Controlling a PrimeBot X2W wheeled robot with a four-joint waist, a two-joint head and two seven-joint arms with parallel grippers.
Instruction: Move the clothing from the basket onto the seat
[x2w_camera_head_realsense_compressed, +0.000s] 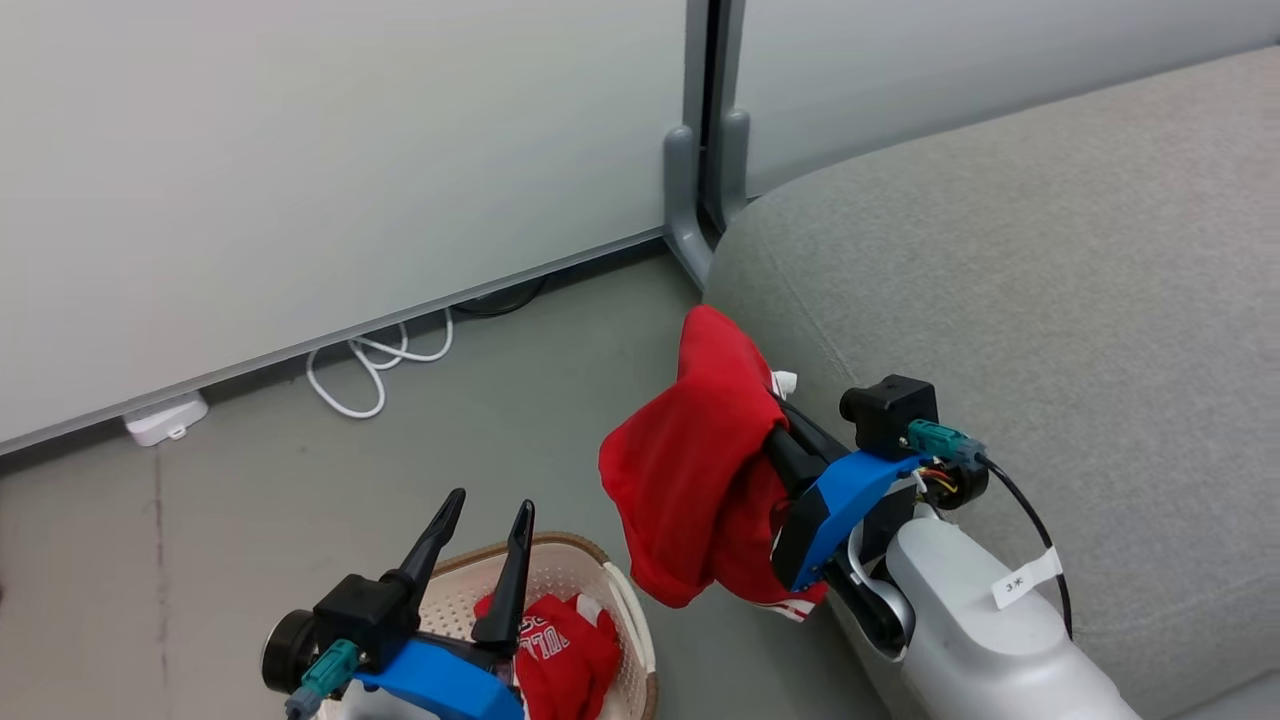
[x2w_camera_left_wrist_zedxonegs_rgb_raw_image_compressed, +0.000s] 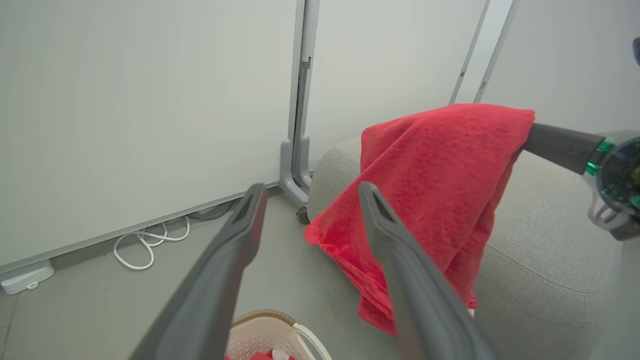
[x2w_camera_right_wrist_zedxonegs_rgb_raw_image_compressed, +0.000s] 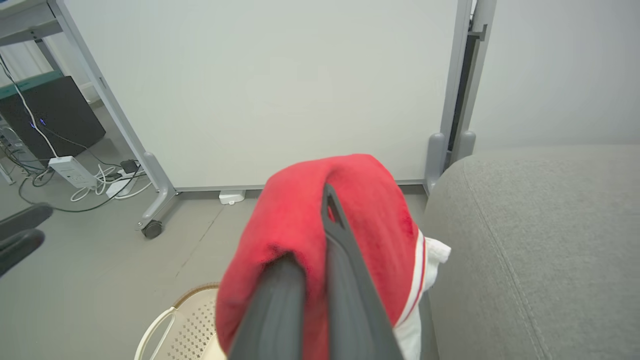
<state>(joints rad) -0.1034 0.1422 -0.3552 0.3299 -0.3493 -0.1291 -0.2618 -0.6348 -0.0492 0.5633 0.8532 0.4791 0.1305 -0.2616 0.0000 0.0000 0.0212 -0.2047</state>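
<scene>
My right gripper (x2w_camera_right_wrist_zedxonegs_rgb_raw_image_compressed: 320, 220) is shut on a plain red garment (x2w_camera_head_realsense_compressed: 690, 470) with a white striped hem. It holds the cloth up in the air beside the rounded edge of the light grey seat (x2w_camera_head_realsense_compressed: 1000, 250), and the cloth drapes over its fingers and hangs down. Lower left, my left gripper (x2w_camera_head_realsense_compressed: 485, 520) stands open and empty above the cream basket (x2w_camera_head_realsense_compressed: 605, 575). In the basket lies a second red garment (x2w_camera_head_realsense_compressed: 560, 650) with white lettering. The left wrist view has the open fingers (x2w_camera_left_wrist_zedxonegs_rgb_raw_image_compressed: 240, 235) in front of the hanging red cloth (x2w_camera_left_wrist_zedxonegs_rgb_raw_image_compressed: 440, 175) and the seat (x2w_camera_left_wrist_zedxonegs_rgb_raw_image_compressed: 540, 240).
White partition panels on grey feet (x2w_camera_head_realsense_compressed: 690, 200) stand behind the grey floor. A white cable (x2w_camera_head_realsense_compressed: 375, 370) and a small white adapter (x2w_camera_head_realsense_compressed: 165, 418) lie along the wall. The right wrist view has a castor (x2w_camera_right_wrist_zedxonegs_rgb_raw_image_compressed: 151, 229), cables and a black box (x2w_camera_right_wrist_zedxonegs_rgb_raw_image_compressed: 50, 117) at left.
</scene>
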